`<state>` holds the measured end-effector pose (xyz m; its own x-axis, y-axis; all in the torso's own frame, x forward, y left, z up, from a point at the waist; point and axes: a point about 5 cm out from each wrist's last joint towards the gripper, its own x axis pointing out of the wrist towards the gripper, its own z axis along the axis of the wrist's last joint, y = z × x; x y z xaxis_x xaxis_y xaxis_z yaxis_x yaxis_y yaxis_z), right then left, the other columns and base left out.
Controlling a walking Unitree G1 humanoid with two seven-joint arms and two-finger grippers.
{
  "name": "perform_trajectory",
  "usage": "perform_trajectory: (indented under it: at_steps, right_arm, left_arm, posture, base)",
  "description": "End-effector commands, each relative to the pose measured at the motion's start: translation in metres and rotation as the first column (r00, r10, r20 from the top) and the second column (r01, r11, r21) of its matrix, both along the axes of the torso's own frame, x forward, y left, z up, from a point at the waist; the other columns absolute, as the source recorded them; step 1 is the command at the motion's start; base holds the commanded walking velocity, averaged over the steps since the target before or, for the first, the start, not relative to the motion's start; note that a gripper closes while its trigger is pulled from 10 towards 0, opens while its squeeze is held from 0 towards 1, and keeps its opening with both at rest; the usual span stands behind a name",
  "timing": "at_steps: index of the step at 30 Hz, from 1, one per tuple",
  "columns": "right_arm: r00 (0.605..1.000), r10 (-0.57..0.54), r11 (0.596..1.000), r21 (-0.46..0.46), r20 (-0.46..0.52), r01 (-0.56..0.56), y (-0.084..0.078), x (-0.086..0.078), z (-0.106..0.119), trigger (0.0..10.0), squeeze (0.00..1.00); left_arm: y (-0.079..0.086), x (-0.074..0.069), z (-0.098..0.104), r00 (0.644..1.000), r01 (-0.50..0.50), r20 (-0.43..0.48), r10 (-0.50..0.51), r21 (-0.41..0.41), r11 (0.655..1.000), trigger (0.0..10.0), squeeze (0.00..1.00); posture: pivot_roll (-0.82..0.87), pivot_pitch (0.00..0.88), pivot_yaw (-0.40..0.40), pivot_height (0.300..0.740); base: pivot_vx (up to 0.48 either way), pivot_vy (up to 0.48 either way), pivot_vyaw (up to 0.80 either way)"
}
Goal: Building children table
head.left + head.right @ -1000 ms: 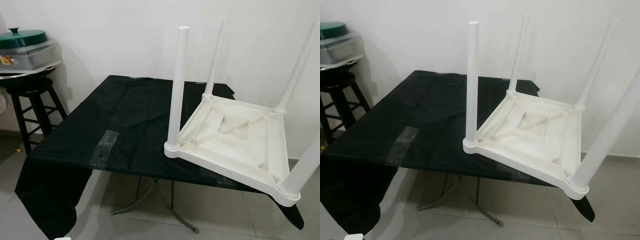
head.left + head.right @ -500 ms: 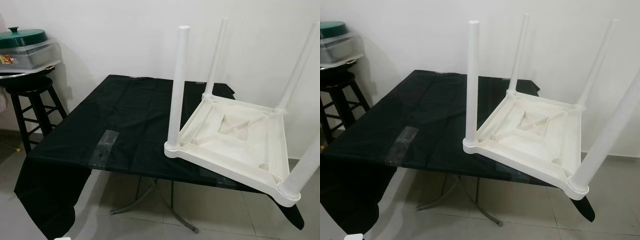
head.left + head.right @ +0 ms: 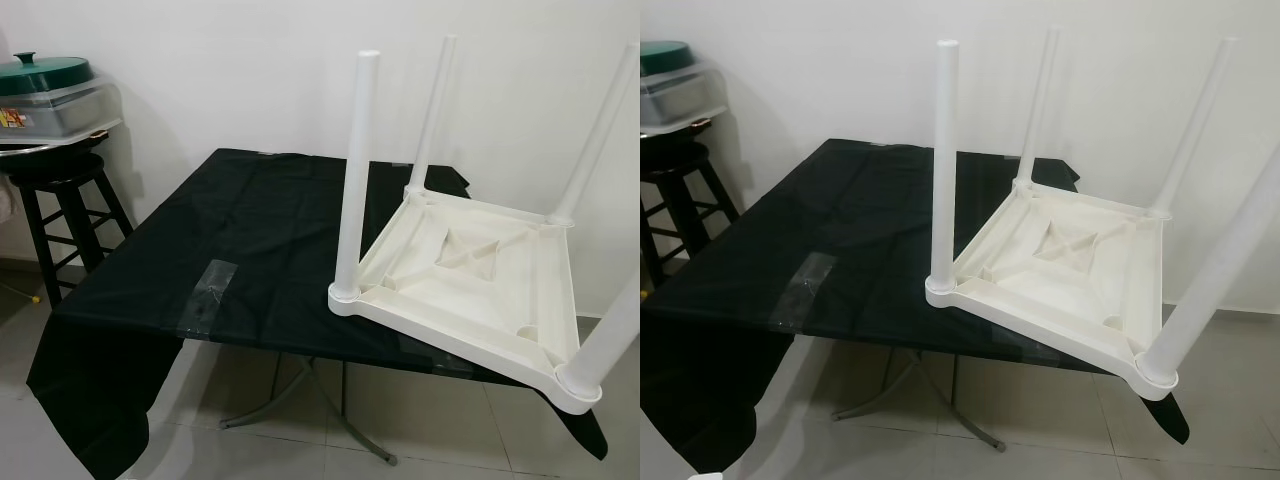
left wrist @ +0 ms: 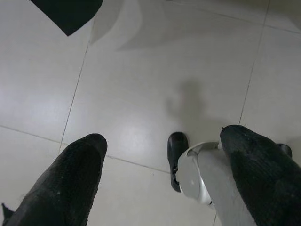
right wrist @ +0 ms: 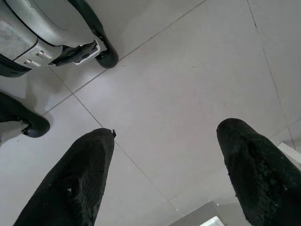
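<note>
Our upturned white plastic children's table [image 3: 470, 285] lies ahead-right on the black-covered surface [image 3: 230, 240], legs up; left gripper [image 4: 162, 183] and right gripper [image 5: 164, 179] hang over the floor, fingers spread, empty.

Soft, even indoor light is filling the head views, both sharp. The black cloth [image 3: 250, 240] is throwing no glare beside the tape patch [image 3: 205, 295]. A faint shadow is lying on the floor tiles [image 4: 141, 94] beyond the blurred fingers [image 4: 70, 188].

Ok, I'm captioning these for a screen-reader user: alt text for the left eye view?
A white plastic children's table lies upside down, four legs up, on a table under a black cloth, one corner past the edge. A dark stool on the left holds a green-lidded container.
</note>
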<state>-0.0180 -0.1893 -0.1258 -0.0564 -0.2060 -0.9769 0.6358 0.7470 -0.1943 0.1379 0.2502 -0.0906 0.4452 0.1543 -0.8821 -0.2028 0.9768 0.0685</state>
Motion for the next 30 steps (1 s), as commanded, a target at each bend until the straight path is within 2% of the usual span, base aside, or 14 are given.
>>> perform_trajectory:
  at_steps: [1,30]
  right_arm:
    - [0.683,0.696,0.707,-0.378,0.222,-0.598,-0.0581,0.217,0.0607,10.0,0.0]
    - [0.678,0.7,0.704,-0.375,0.223,-0.603,-0.0584,0.2163,0.0605,10.0,0.0]
  left_arm:
    - [0.004,-0.0005,0.0011,1.0,0.002,0.002,-0.002,0.007,1.0,10.0,0.0]
    - [0.0037,-0.0002,0.001,1.0,0.002,0.0,-0.002,0.001,1.0,10.0,0.0]
  posture:
    - [0.04,0.0,-0.031,0.74]
    - [0.04,0.0,-0.033,0.74]
  base:
    - [0.0,0.0,0.0]
    - [0.0,0.0,0.0]
